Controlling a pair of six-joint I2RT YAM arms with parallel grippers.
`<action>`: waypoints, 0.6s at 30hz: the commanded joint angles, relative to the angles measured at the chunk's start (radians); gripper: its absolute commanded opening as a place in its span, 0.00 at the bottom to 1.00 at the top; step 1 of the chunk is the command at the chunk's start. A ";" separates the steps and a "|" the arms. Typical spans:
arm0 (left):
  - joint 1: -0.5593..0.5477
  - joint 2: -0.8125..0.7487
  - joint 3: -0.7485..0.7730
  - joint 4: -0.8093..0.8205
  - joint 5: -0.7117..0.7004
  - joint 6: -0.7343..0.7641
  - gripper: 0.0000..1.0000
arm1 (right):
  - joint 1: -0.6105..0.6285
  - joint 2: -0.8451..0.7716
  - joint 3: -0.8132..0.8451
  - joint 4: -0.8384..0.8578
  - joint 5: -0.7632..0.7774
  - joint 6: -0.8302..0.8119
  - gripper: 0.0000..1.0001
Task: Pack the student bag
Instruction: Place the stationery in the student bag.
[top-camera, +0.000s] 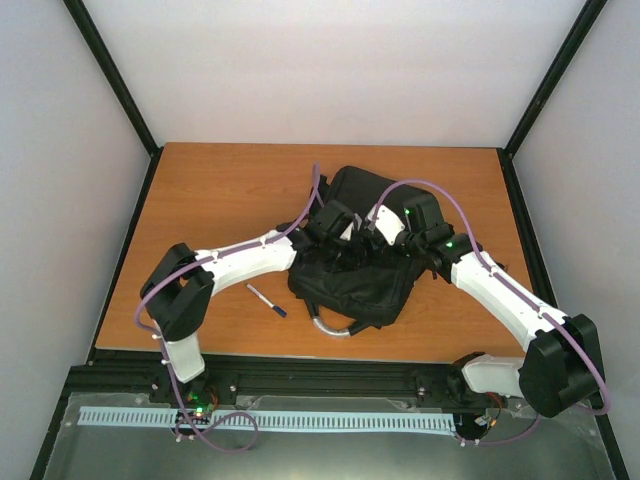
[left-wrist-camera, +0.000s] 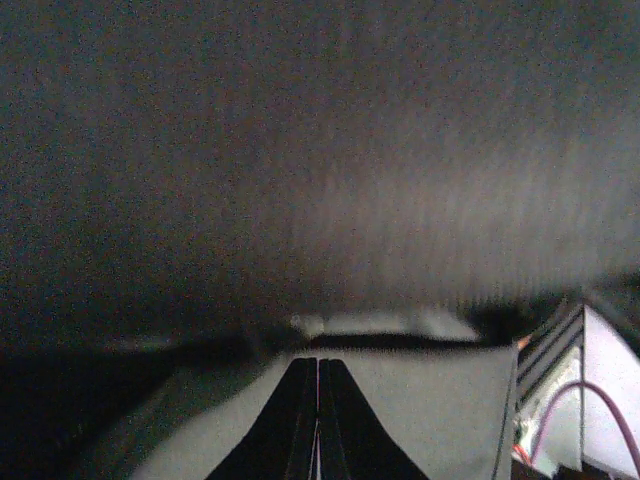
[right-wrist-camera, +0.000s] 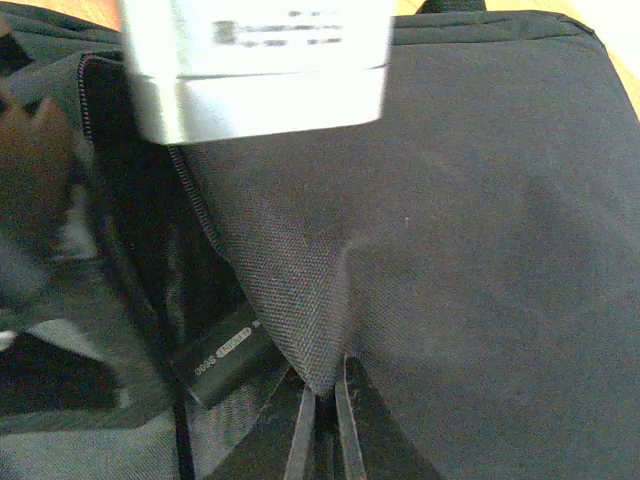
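At the near edge the two arm bases stood bolted side by side, the left arm reaching inward from the left and the right arm from the right. Just beyond them, on the wooden table, a pen with a dark blue cap lay to the left of the student bag and apart from it. The bag lay near the table's centre, with its grey loop handle pointing toward the near edge. Both grippers were down at the bag's upper middle, close beside each other. The right gripper was closed narrowly on a fold of the bag's black fabric, which rose to a peak at the fingertips. Beside that fold a zip ran along an opening, with a black cylindrical item bearing pale lettering in it. The left gripper had its fingers pressed together over a pale surface beneath dark fabric. Whether anything was caught between them could not be determined. Behind the bag the table ran on to the rear wall.
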 joint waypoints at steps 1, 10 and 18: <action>-0.007 0.038 0.096 -0.030 -0.102 0.030 0.01 | 0.007 -0.023 0.002 0.075 -0.057 0.000 0.03; -0.006 0.116 0.187 -0.093 -0.253 0.064 0.01 | 0.006 -0.021 0.000 0.078 -0.049 -0.001 0.03; -0.010 0.004 0.123 -0.022 -0.169 0.090 0.01 | 0.006 -0.015 0.000 0.077 -0.051 -0.002 0.03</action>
